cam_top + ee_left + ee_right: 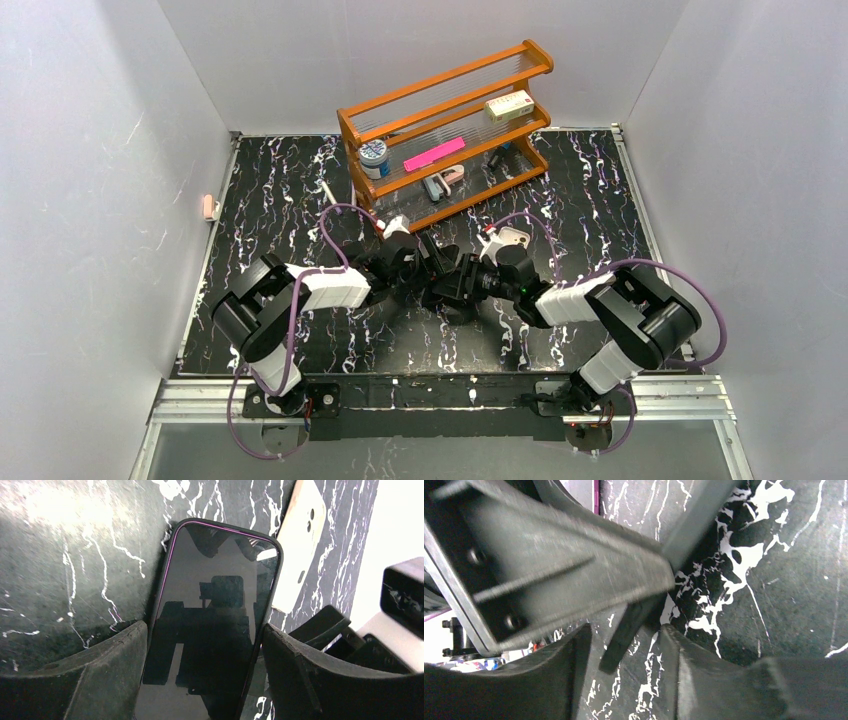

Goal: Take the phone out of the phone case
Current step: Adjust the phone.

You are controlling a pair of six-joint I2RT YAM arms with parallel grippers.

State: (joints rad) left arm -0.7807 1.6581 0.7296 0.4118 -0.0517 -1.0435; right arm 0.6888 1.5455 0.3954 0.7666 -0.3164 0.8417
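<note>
Both arms fold inward, meeting mid-tabletop; left end effector (204,627) clamps the cased phone (212,605), right end effector (624,630) fingers about half open.

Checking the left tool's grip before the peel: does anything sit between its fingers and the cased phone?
Nothing visible. The left tool has its fingers straight against both long edges of the cased phone.

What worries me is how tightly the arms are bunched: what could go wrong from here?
The left gripper pinches the cased phone only by its side edges, so it could slip once the case is pried. The right gripper sits close against the left one, so the two may collide.
</note>
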